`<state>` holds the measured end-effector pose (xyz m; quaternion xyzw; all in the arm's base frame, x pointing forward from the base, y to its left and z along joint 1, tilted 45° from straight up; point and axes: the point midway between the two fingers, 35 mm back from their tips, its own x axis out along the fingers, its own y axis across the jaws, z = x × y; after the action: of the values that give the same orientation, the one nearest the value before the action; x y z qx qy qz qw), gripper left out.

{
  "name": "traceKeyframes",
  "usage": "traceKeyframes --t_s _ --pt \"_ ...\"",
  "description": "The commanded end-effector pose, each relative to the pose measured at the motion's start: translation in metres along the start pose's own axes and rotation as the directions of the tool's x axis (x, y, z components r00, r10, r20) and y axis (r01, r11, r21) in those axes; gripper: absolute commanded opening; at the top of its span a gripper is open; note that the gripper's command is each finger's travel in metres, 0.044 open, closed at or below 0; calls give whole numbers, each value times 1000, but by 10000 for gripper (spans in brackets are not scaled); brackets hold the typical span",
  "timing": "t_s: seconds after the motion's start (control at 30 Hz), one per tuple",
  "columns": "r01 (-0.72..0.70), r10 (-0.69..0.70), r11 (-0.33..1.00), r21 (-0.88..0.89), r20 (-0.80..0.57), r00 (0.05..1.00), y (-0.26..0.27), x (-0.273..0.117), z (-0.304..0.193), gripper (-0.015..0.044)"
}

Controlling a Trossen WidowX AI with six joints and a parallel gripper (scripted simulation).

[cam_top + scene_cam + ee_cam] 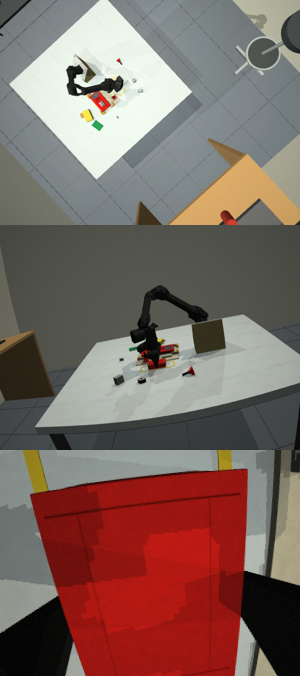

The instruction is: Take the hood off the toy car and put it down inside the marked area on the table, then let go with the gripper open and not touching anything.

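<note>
The red hood (162, 363) (175, 560) is off the car and level, low over the marked area; a tiny gap beneath it cannot be ruled out. My gripper (156, 364) (152, 590) is shut on the hood, one black finger at each long side. The yellow outline of the marked area (123, 93) (174, 364) (35, 470) shows around the hood in the exterior view, and two of its strips show beyond the hood in the wrist view. The toy car (105, 105) (168, 348), red on a beige base, stands beside the area. The arm hides the hood in the top view.
A black-and-white wheel (134, 80) (141, 380), a grey block (140, 90) (118, 380) and a red cone-shaped piece (118, 60) (192, 371) lie around the area. An upright panel (90, 74) (209, 337) stands near the arm's base. Yellow (87, 115) and green (97, 125) pieces lie beyond the car.
</note>
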<state>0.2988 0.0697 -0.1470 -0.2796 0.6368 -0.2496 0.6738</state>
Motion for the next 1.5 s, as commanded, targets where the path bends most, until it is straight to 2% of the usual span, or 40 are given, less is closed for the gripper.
traceKeyframes --t_s 0.0,0.33,0.47,0.67,1.47 --pt "0 0 1000 0 0 1000 0 0 0 184" --pt "0 0 1000 0 0 1000 0 0 0 440" --pt "-1 1 1000 0 0 1000 1 -19 2 440" --pt "2 -2 1000 -1 0 1000 2 -72 0 440" --pt "3 -3 1000 -1 0 1000 2 -74 0 440"
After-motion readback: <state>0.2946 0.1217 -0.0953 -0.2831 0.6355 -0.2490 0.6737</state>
